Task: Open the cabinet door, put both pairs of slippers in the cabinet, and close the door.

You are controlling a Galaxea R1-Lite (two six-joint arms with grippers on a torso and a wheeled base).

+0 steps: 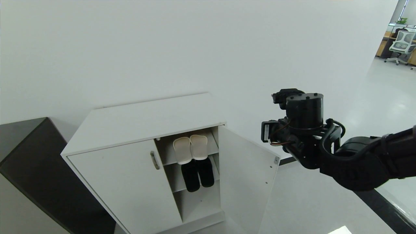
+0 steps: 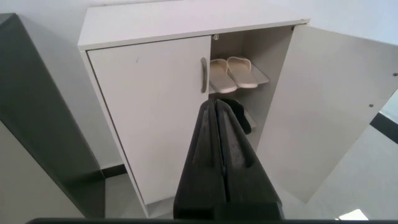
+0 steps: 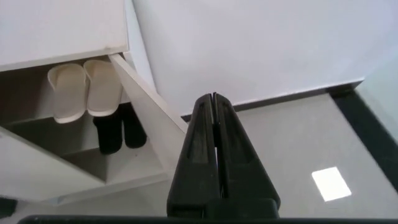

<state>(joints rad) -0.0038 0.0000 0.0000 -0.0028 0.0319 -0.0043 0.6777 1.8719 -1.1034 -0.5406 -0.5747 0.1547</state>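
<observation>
Right arm (image 1: 360, 162): matte black, bulky rounded link narrowing toward the wrist.
Wrist housing (image 1: 304, 109): black cylinder, small screw heads around the flat top.
Cables (image 1: 326, 138): black hose looped at the wrist; thin reddish-brown wire beside a pale-edged block.
Right gripper (image 3: 213, 106): black, two long flat fingers forming a tapered wedge, thin seam between.
Left gripper (image 2: 216, 109): black, same tapered wedge, seam down the middle.
</observation>
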